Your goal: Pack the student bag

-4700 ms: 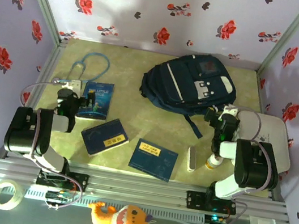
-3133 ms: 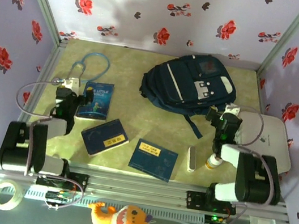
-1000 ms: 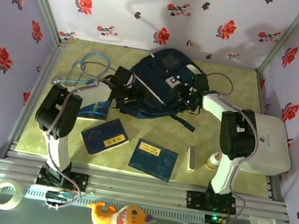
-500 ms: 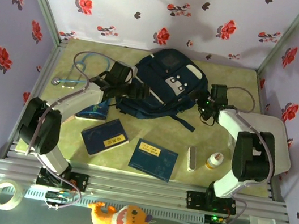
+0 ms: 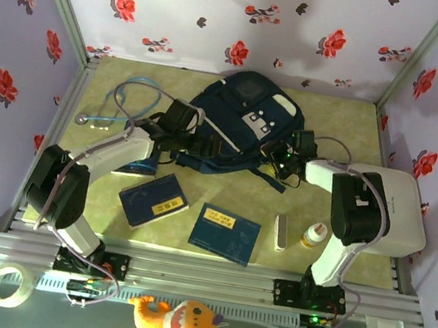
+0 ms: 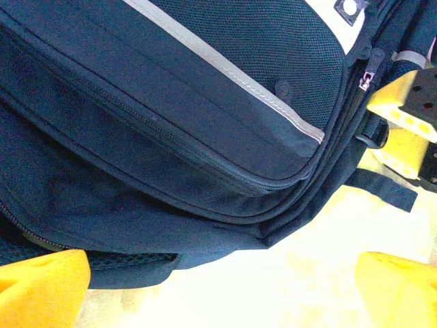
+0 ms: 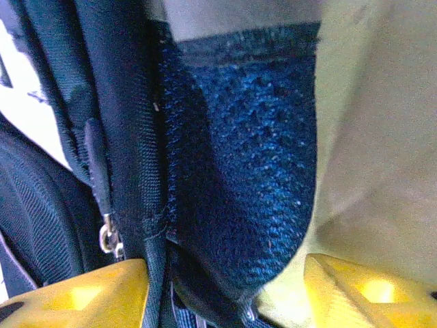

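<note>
Top external | student bag [image 5: 238, 125] lies far-centre on the table [image 5: 340, 121], looks zipped | books [image 5: 225, 233] loose nearby, so we judge packing barely begun | left gripper [image 6: 220, 292] jaws spread wide at its lower edge | right gripper [image 7: 225, 290] jaws astride its mesh side; whether they pinch, we cannot tell
</note>
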`<state>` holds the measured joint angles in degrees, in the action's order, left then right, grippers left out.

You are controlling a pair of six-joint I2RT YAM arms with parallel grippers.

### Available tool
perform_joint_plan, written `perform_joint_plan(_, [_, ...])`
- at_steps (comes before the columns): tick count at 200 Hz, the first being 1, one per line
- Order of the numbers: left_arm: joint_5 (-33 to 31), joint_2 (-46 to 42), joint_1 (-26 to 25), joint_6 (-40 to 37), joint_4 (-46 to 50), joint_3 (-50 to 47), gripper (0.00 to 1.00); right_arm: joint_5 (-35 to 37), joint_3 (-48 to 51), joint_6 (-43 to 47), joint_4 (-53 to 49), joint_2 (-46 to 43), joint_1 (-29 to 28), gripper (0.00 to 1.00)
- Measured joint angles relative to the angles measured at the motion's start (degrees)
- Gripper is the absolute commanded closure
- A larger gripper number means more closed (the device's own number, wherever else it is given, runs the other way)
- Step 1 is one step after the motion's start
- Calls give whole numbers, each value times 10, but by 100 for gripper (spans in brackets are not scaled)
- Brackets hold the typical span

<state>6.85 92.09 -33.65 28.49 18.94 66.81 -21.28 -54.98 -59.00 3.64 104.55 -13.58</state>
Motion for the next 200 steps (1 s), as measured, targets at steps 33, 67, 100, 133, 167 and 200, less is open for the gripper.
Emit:
perform_joint_plan(33, [-3,0,-1,0,-10,4,0,-9,-4,0,21,5,0,69])
perform_joint_plan(67, [-15,-2,-5,14,-31,4,0,-23,-7,-1,28,4,0,85])
perform_joint_plan(100, [-40,-12,-33,16,-35,4,0,-36,-9,-2,31,-11,-1,87])
perform_joint_plan(133, [-57,-19,-87,26,-35,4,2,-43,-9,-4,30,-48,-8,89])
perform_joint_plan(167, [-64,-14,-149,42,-43,2,6,-47,-9,-31,30,-73,-14,88])
perform_joint_plan(200, [-57,33,-171,46,-72,2,11,-47,-9,-74,30,-86,-21,88])
